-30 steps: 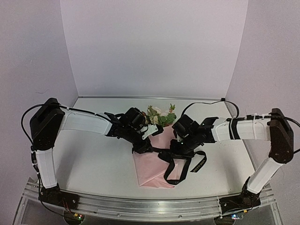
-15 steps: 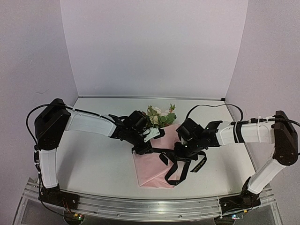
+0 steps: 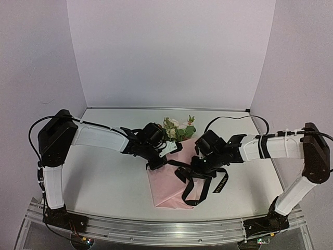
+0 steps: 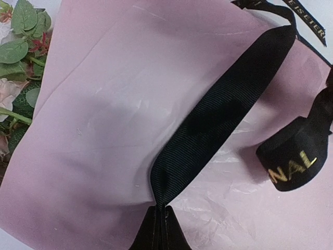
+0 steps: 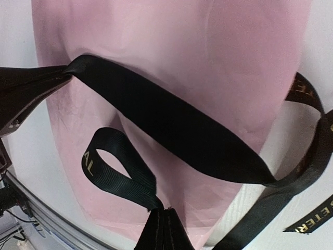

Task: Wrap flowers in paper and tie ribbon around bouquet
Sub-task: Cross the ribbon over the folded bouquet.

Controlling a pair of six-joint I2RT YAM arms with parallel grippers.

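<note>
While pulling from here, watch the near end first: loose ribbon (image 3: 220, 183) loop and tails lying over the paper (image 3: 166, 195) tip and the surface (image 3: 104, 182), easy to snag or drag along. Next up, left fingers (image 4: 156, 234) clamped on one end of the flat span, right fingers (image 5: 158, 234) clamped on a bunched fold beside a small loop. Both bites right at the tips, so likely to slip under a hard tug. Span stretched across the top of the bouquet (image 3: 161, 179) mid-surface between the arms; can't tell whether wrapped underneath. Could slide toward the narrow tip, or crease and open the thin wrap. Far end: flowers (image 3: 176, 126) poking out of the mouth, liable to shift if dragged sideways.
</note>
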